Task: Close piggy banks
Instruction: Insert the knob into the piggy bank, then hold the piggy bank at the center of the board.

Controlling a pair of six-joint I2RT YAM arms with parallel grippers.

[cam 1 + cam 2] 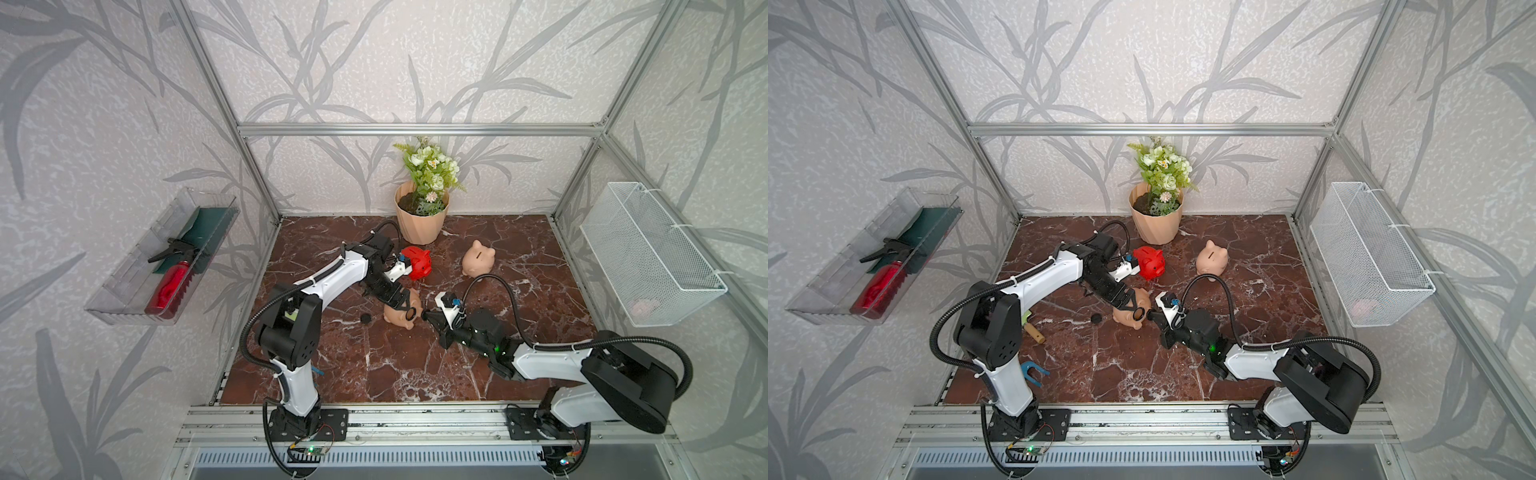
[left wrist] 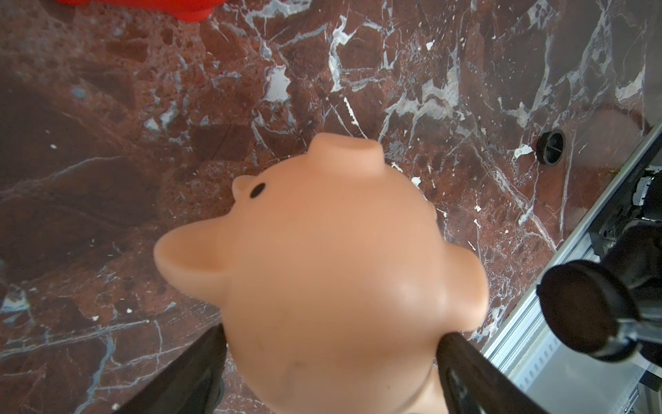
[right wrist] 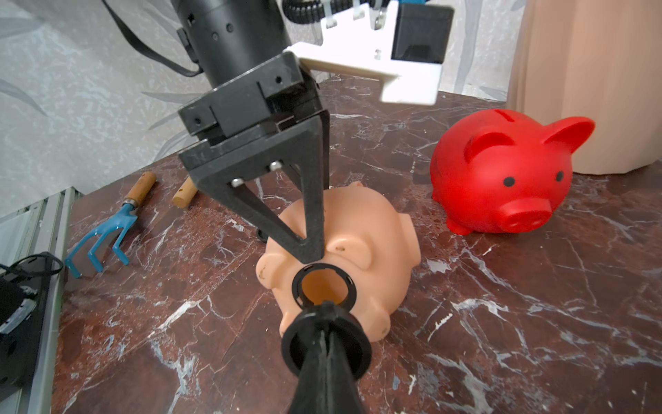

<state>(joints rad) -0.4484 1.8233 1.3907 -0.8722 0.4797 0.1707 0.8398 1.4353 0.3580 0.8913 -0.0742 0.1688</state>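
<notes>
A peach piggy bank (image 1: 400, 314) (image 3: 358, 229) lies on its side mid-table, its round belly hole (image 3: 324, 286) facing my right arm. My left gripper (image 2: 333, 333) (image 1: 402, 306) is shut on its body, one finger pressing each flank. My right gripper (image 3: 326, 322) (image 1: 426, 316) is shut on a black round plug (image 3: 297, 344), which is just in front of the hole. A red piggy bank (image 1: 419, 262) (image 3: 501, 179) and another peach piggy bank (image 1: 478, 259) stand upright farther back.
A loose black plug (image 1: 365, 318) (image 2: 550, 147) lies left of the held pig. The ribbed flowerpot (image 1: 420, 220) stands at the back. A blue hand rake (image 1: 1030, 372) and a wooden handle (image 1: 1034, 332) lie near the left arm's base. Wall bins (image 1: 162, 257) (image 1: 652, 253) hang on both sides.
</notes>
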